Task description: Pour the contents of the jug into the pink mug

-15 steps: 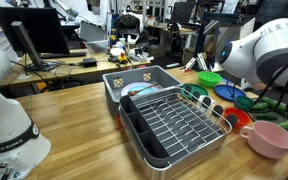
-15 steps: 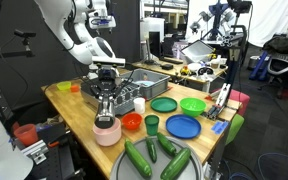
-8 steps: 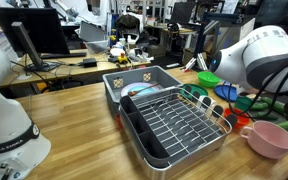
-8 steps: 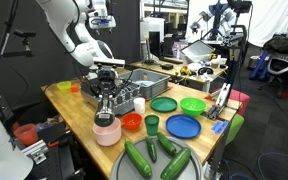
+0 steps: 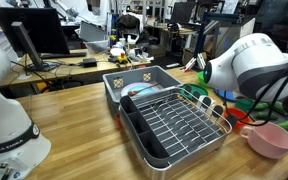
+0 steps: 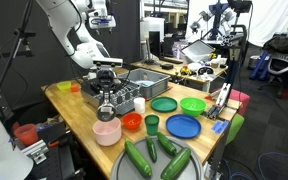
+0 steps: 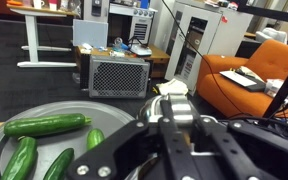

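Seen in an exterior view, around the pink mug (image 6: 106,132), the red bowl (image 6: 132,122) sits just beside it at 2 o'clock, with a green cup (image 6: 151,124) past that. The dish rack (image 6: 144,85) blocks 12 to 1 o'clock. Cucumbers (image 6: 136,158) lie near at 4 o'clock. You have bare table (image 6: 76,108) from 9 to 11 o'clock, up to two small cups, one yellow-green and one orange.

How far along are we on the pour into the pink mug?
Done: the gripper hangs above the pink mug, as far as the exterior view shows. In hand: a shiny silver object, most likely the jug. Left: the pour itself; no view shows inside the mug.
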You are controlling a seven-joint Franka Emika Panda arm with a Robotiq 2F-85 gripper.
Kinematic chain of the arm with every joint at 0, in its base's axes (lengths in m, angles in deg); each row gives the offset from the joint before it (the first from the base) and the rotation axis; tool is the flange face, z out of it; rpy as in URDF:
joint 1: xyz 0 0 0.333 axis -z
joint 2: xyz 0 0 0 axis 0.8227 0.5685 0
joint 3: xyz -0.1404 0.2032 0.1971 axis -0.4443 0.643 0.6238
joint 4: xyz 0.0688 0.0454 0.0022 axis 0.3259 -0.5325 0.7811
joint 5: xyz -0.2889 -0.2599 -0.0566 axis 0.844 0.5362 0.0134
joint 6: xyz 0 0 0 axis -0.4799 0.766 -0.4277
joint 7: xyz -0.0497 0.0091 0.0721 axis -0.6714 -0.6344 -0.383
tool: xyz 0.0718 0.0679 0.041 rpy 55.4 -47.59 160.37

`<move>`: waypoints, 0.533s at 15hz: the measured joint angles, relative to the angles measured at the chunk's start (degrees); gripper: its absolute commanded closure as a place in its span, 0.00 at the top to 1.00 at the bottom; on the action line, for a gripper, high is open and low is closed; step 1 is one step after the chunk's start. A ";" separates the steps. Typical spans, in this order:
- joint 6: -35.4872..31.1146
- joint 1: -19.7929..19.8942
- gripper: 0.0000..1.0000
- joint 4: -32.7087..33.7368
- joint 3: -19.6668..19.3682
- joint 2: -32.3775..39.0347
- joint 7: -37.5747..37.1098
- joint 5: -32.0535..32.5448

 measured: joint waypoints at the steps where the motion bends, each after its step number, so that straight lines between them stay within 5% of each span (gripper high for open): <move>1: 0.82 -0.15 0.04 0.17 0.12 0.58 -0.24 0.58; 8: 4.06 -0.49 0.04 1.15 1.33 3.87 -1.21 3.91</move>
